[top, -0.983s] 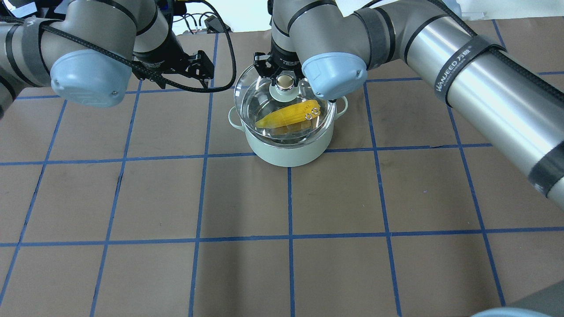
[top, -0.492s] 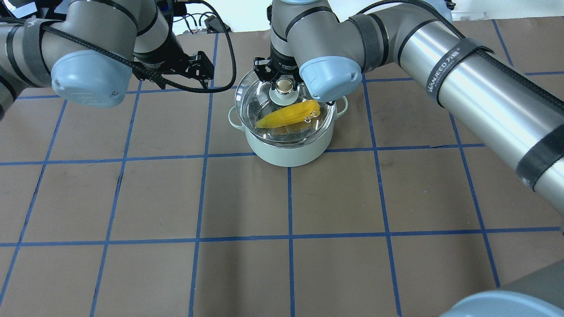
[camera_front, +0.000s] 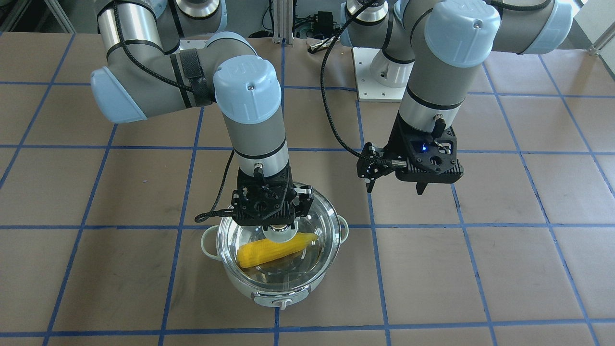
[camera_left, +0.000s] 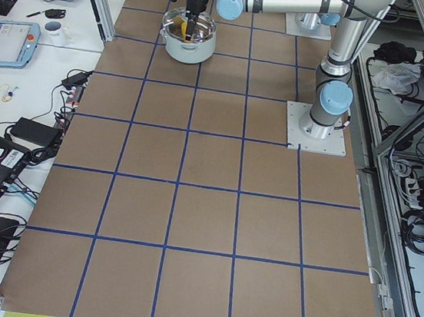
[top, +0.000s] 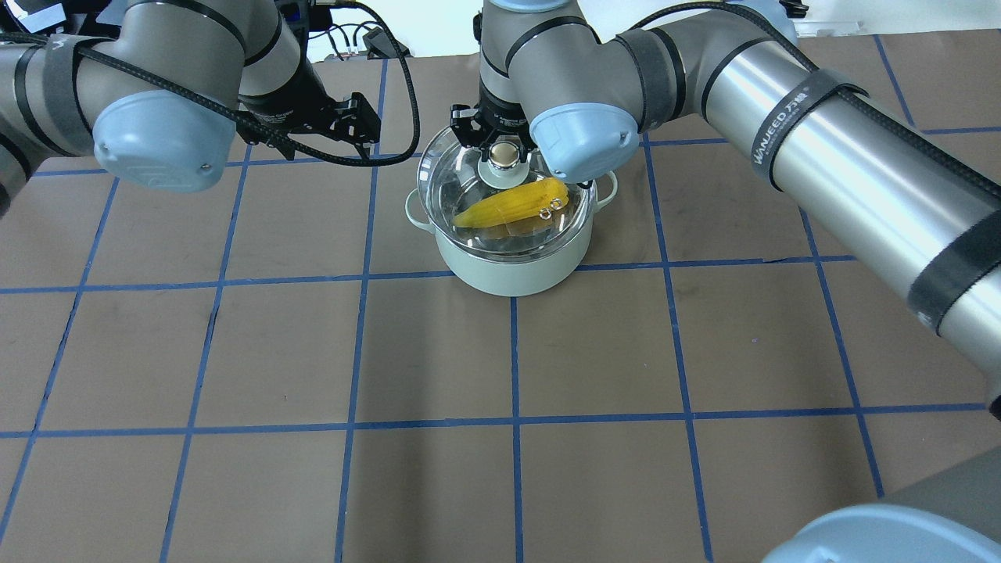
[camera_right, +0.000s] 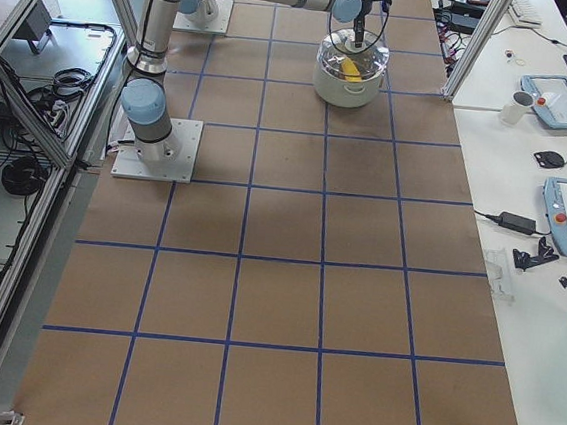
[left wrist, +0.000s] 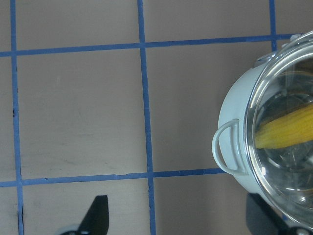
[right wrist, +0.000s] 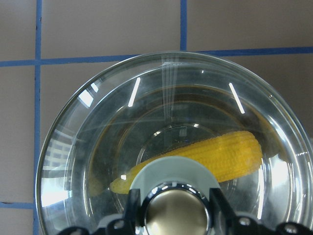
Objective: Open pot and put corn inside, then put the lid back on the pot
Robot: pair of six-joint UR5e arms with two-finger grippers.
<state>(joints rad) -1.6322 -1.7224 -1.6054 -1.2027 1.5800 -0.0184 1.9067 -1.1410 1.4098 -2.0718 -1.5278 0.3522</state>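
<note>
The pale green pot (top: 512, 270) stands on the table, also in the front view (camera_front: 269, 298) and the left wrist view (left wrist: 230, 112). The yellow corn (top: 508, 207) lies inside it, seen through the glass (camera_front: 274, 251) (right wrist: 220, 154). The clear glass lid (top: 446, 168) (right wrist: 98, 127) covers the pot's mouth; I cannot tell whether it rests fully on the rim. My right gripper (top: 503, 152) (camera_front: 278, 229) (right wrist: 176, 205) is shut on the lid's knob from above. My left gripper (camera_front: 395, 186) (left wrist: 178, 220) is open and empty, hovering beside the pot.
The table is brown with a grid of blue tape lines (top: 512, 352). The right arm's long forearm (top: 860, 180) reaches across the table's right half. Desks with tablets and cables stand beyond the table's far edge (camera_left: 26, 35).
My right gripper has brought the lid slightly lower over the pot, and its arm has swung a little leftward. The left gripper, pot and corn have not moved.
</note>
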